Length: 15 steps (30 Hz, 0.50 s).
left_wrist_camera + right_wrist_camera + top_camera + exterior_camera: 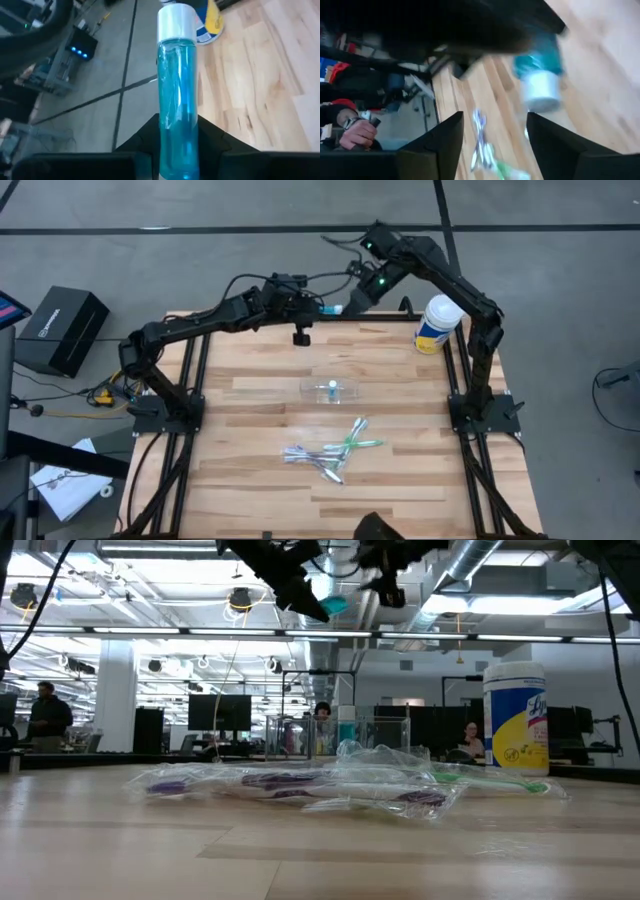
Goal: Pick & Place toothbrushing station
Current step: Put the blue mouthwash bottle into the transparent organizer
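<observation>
Wooden table [250,480], left tool [318,309] clamping blue tube [177,105] aloft; right tool [352,305] open just beside.

Open right hand [495,142] faces blue tube [538,75].

Non-task items: white-lidded yellow-and-blue canister [438,323] upright on the wooden table [260,480], near its far right corner. Black box [64,328] on the grey floor, off the table's far left corner. Papers [62,485] on the floor beside the near left corner. A person [45,710] stands in the room behind.
</observation>
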Motion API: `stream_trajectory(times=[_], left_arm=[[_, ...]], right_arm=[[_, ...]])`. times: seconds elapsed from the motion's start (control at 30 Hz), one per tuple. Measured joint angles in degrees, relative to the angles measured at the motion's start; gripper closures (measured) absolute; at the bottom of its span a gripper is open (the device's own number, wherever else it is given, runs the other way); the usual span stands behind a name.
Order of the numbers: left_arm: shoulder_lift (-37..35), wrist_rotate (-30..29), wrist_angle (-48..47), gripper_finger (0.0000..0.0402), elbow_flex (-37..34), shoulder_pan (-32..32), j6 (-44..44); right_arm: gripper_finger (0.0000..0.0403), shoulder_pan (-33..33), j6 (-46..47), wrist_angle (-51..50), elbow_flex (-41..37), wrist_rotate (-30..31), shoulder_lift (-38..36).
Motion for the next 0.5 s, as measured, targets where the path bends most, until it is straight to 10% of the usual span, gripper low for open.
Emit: stream_trajectory(times=[0.5], left_arm=[[-8.45,33.87,28.30,0.0334,-0.28,17.05,-51.92]], right_arm=[[0.0223,-1.34,-2.22,34.78,4.68,10.21,-3.54]])
